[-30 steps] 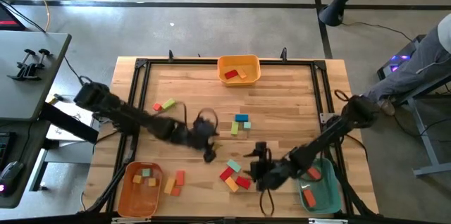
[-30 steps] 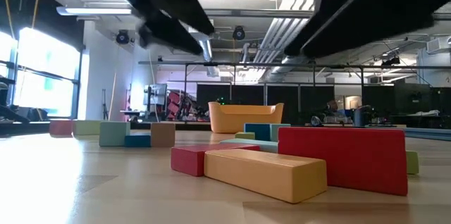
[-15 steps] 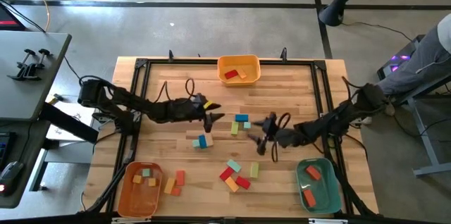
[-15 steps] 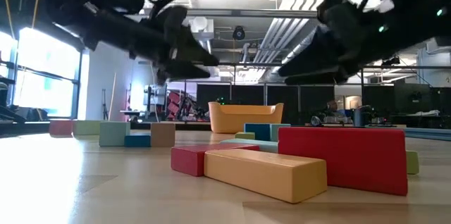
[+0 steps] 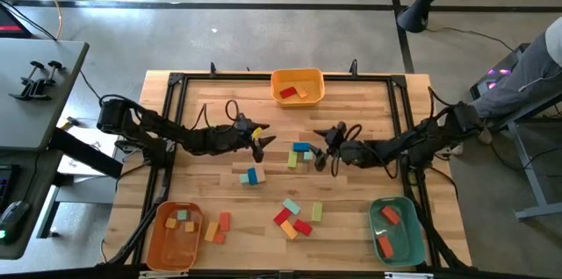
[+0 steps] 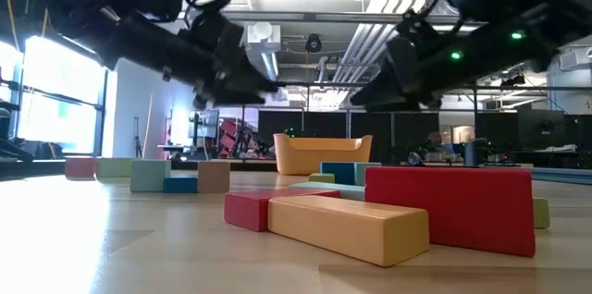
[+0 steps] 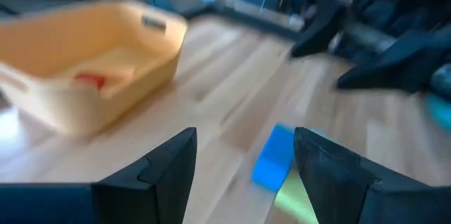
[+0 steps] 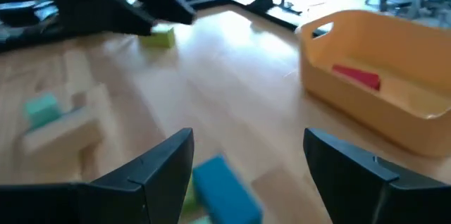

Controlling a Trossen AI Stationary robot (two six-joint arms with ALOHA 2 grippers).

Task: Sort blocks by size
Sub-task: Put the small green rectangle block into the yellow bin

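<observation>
Blocks lie loose on the wooden table (image 5: 369, 112). A blue, teal and green cluster (image 5: 301, 152) lies in the middle. A tan and a teal block (image 5: 253, 175) lie to its left. Red, orange, teal and green blocks (image 5: 294, 218) lie nearer the front edge. My left gripper (image 5: 259, 141) is open and empty, above the table just left of the middle cluster. In the left wrist view a blue block (image 7: 275, 157) lies past its fingers. My right gripper (image 5: 323, 158) is open and empty, just right of that cluster. The blue block (image 8: 222, 189) shows between its fingers, untouched.
A yellow bin (image 5: 297, 86) with a red and an orange block stands at the far edge. An orange bin (image 5: 176, 226) with small blocks stands at the near left. A teal bin (image 5: 393, 226) with larger blocks stands at the near right. Two orange blocks (image 5: 219, 225) lie beside the orange bin.
Both grippers have gone from the table's near half toward the far edge and now face each other across the middle cluster. The tan and teal blocks and a green block now show where the grippers stood.
</observation>
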